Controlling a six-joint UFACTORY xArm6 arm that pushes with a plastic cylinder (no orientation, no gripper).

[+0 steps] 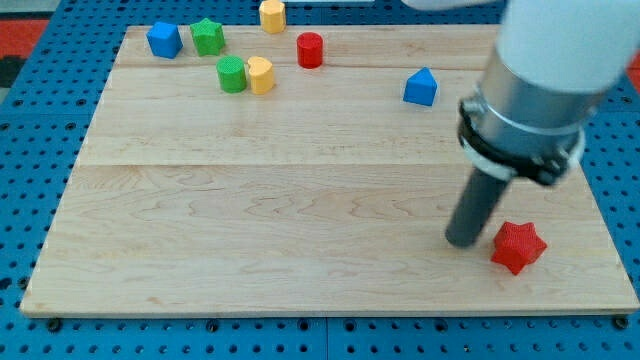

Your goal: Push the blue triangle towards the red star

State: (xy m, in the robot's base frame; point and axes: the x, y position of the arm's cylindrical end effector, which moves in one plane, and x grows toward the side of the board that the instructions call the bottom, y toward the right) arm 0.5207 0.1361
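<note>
The blue triangle [421,87] lies near the view's top right on the wooden board [250,220]. The red star [518,246] lies at the lower right of the board. My tip [462,240] rests on the board just left of the red star, close to it but with a small gap. The tip is far below the blue triangle, roughly half of the board's depth away. The arm's white and grey body hangs over the upper right corner.
At the view's top left are a blue cube [164,40], a green star [208,37], a green cylinder [232,74], a yellow block [260,75], another yellow block [272,15] at the top edge, and a red cylinder [310,50].
</note>
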